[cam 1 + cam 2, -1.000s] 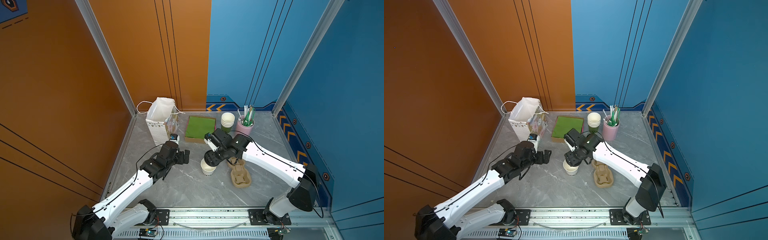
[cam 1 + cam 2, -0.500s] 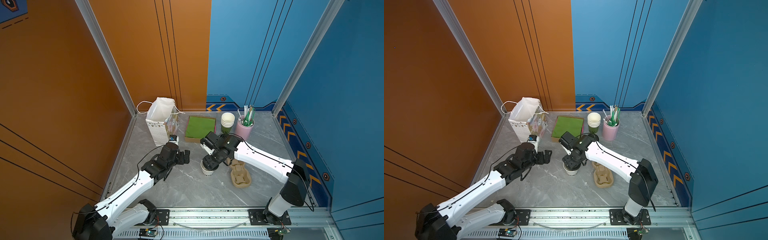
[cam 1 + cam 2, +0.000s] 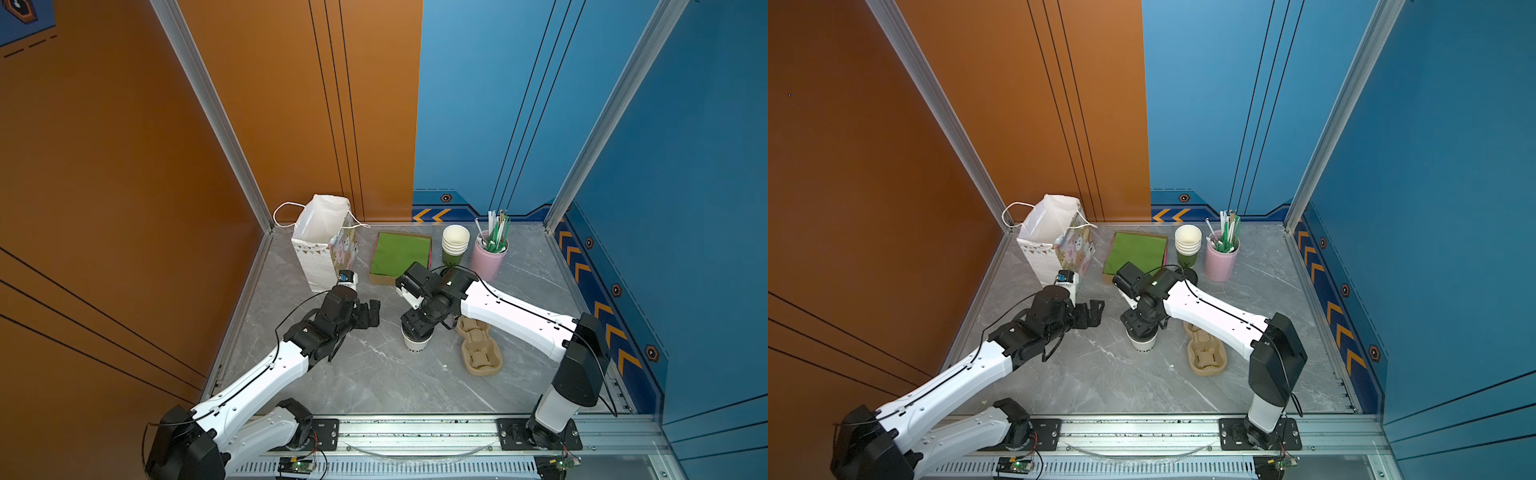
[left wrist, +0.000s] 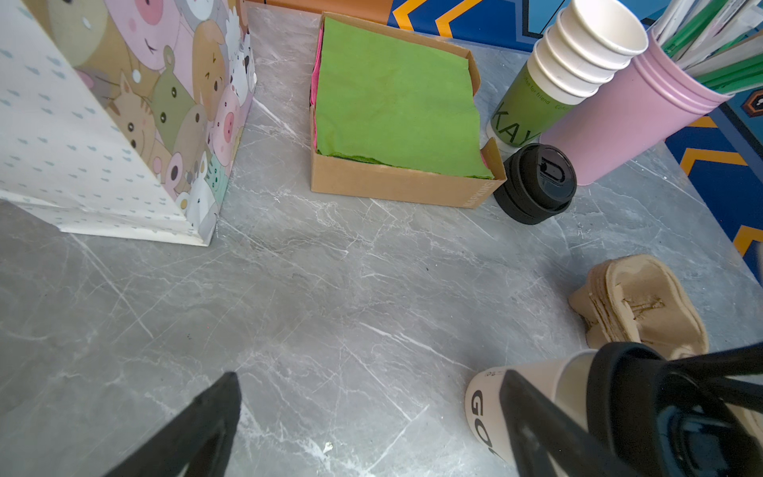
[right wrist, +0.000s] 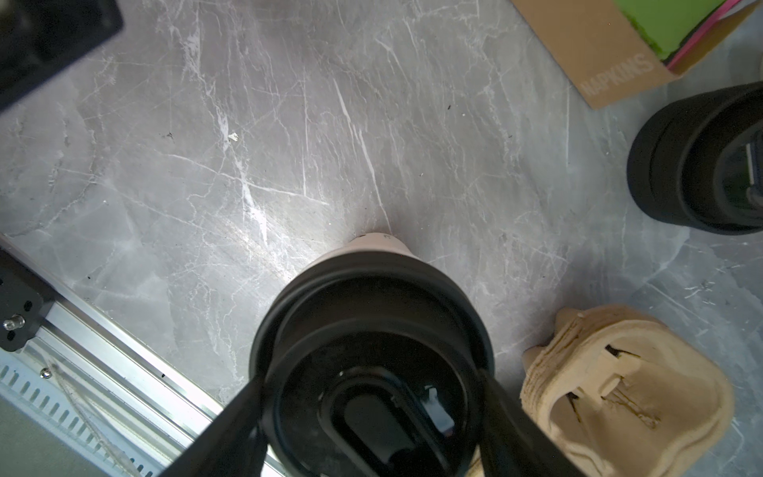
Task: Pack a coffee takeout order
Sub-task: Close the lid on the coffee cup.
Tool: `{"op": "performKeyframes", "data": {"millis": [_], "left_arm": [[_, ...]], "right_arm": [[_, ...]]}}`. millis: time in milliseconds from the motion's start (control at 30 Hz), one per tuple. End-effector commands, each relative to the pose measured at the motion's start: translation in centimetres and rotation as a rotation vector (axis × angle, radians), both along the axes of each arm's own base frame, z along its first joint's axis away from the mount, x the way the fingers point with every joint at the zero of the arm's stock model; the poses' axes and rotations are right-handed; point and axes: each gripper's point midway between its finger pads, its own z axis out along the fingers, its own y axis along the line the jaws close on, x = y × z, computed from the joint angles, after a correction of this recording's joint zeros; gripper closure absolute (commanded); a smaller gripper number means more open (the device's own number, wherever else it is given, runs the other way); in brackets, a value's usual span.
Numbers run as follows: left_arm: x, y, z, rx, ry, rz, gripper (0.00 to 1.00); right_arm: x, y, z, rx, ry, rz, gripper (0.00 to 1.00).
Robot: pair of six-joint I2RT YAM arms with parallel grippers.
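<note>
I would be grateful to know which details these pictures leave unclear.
- Lettering on cup: left wrist view, cut by a left hand finger; too small in both top views.
- Seating of lid: right wrist view, lid covers cup rim.
- Bottom of bag: top views, hidden by its walls.

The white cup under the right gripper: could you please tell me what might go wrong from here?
The right gripper grips the black lid atop the white cup, while the open left gripper steadies nothing: an off-centre push might tip the cup. The pulp carrier lies close beside it and could be knocked. A half-seated lid may lift off.
</note>
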Motion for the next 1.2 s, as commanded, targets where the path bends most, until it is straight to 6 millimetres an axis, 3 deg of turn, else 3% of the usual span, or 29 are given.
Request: {"op": "performKeyframes", "data": {"millis": [0,1167], "left_arm": [[0.0,-0.3,-0.6,-0.016,0.012,-0.007,0.02],[0.0,-0.7,-0.7,-0.052,0.006,-0.014,0.02]], "right_arm": [[0.0,-0.1,0.4,-0.027,-0.011,0.014,0.26],[-0.2,-0.3,-1.0,-0.117,-0.005,0.036,0.26]]}}
